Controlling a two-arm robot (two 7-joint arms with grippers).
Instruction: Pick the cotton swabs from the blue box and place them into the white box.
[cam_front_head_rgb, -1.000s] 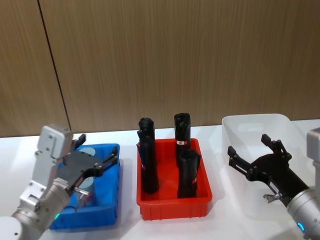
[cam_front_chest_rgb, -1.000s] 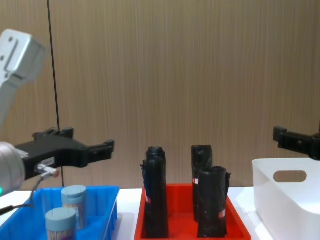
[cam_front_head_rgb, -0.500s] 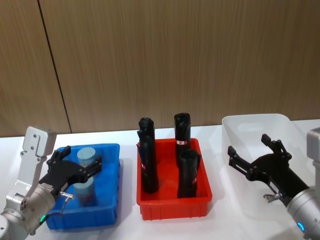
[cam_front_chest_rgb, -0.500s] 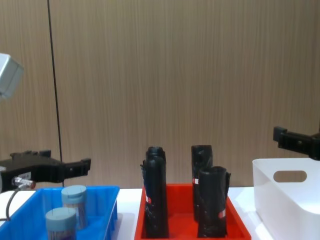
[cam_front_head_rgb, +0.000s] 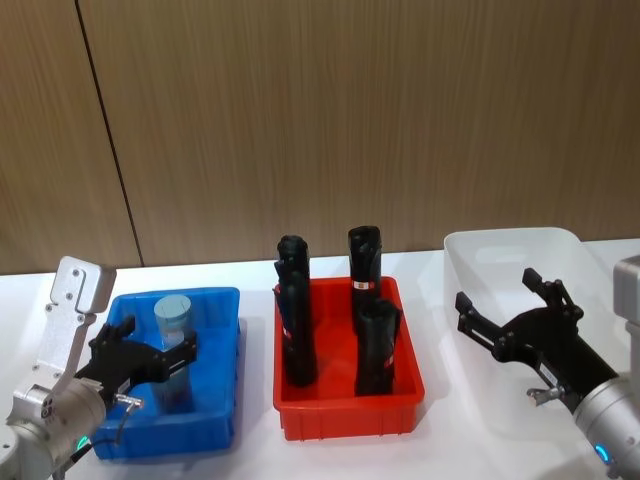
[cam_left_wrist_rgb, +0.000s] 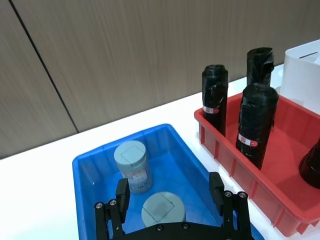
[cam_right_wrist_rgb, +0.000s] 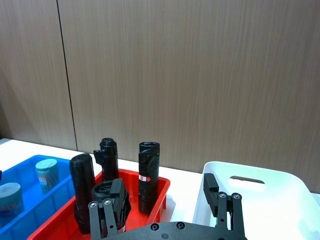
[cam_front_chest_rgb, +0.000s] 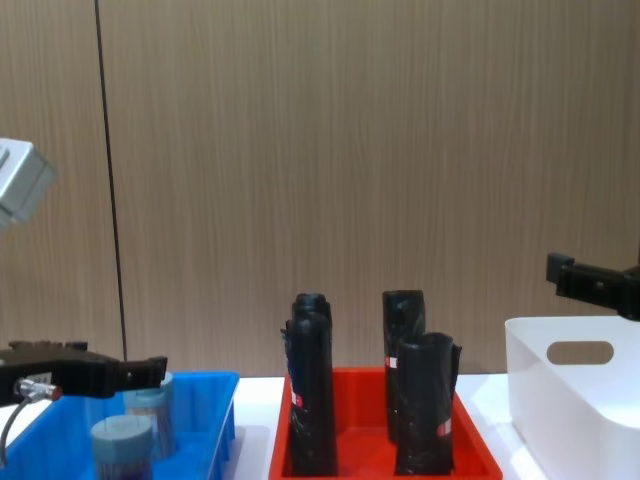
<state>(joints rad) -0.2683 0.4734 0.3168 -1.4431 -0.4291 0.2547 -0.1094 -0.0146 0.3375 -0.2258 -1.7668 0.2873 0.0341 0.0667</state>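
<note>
Cotton swabs (cam_front_head_rgb: 172, 312) not yet lifted: both jars stand in the blue box (cam_front_head_rgb: 225, 405) on the left.
The left gripper (cam_left_wrist_rgb: 169, 192), jaws wide, straddles the near jar, nothing clamped; the other jar stands just beyond. Far right, the right gripper (cam_front_head_rgb: 495, 287) hangs spread over the white box (cam_front_head_rgb: 500, 243). By my reckoning every transfer remains. A second ago the left gripper hung higher over the box; it has since come down to jar level.
</note>
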